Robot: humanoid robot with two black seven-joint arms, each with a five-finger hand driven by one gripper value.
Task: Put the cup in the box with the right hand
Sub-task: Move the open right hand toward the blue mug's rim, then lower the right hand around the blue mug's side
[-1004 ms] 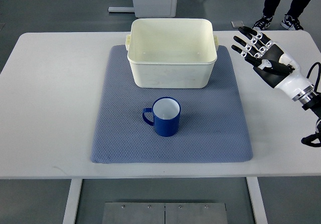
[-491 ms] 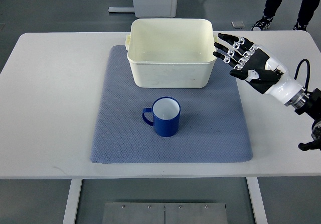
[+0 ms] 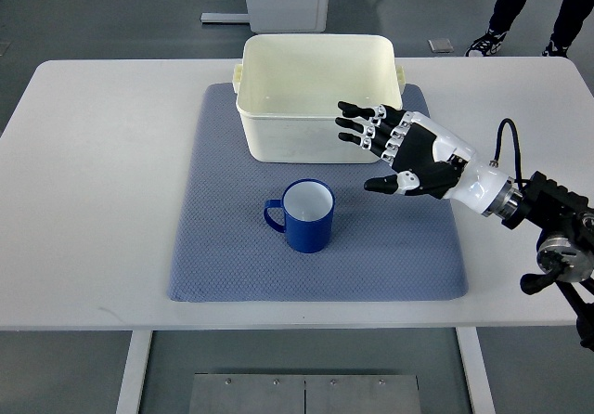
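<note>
The mat [image 3: 232, 247] lies on the table [image 3: 93, 200], about midway across it. The box [image 3: 318, 98] stands on the far part of the mat, its far wall reaching past the mat's far edge. The cup [image 3: 307, 215] stands upright on the mat, nearer the camera than the box and apart from it, its handle pointing left. The right hand [image 3: 406, 147] reaches in from the right, to the right of the cup and not touching it, its fingers [image 3: 362, 124] spread in front of the box's near right corner. Beyond the table, right of the box, a person's legs [image 3: 538, 6] stand on the floor.
</note>
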